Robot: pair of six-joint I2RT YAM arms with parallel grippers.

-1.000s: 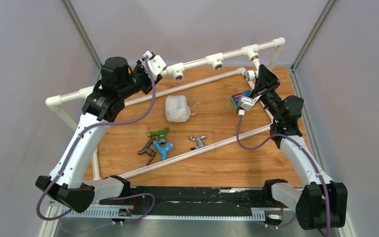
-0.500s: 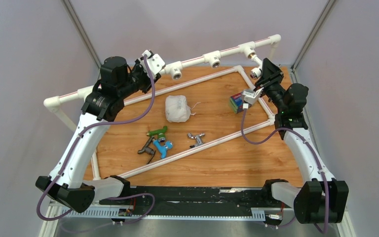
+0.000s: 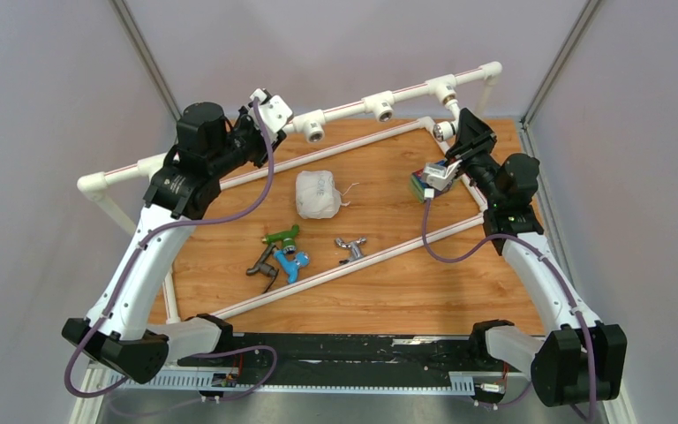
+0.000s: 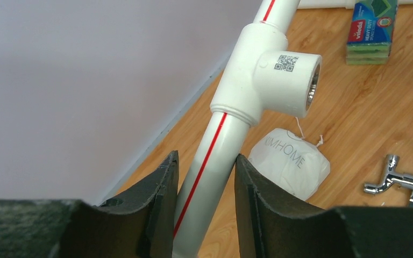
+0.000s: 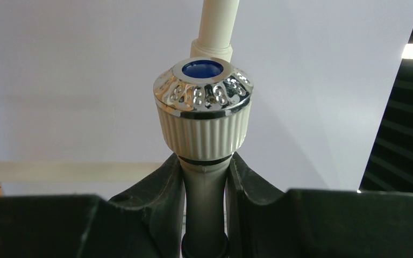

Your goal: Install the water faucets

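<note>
My left gripper (image 3: 260, 131) is shut on the raised white pipe (image 3: 353, 108) of the frame, just left of a tee socket (image 3: 318, 132). In the left wrist view the fingers (image 4: 158, 188) clamp the red-striped pipe (image 4: 215, 156) below that socket (image 4: 285, 75). My right gripper (image 3: 455, 134) is shut on the white faucet (image 3: 444, 131), held just under the far right tee (image 3: 446, 91). The right wrist view shows its ribbed knob (image 5: 203, 115) above my jaws (image 5: 204, 183). The green (image 3: 284, 237), blue (image 3: 293, 263), dark grey (image 3: 263, 263) and chrome (image 3: 351, 250) faucets lie on the board.
A white drawstring bag (image 3: 318, 194) lies mid-board. A pack of green sponges (image 3: 423, 184) sits near the right gripper. A low white pipe frame (image 3: 362, 265) crosses the wooden board (image 3: 388, 291). Grey walls enclose the sides.
My right gripper has stayed at about the same place with the white faucet, under the far right tee. The raised pipe has shifted slightly. The left gripper keeps its hold.
</note>
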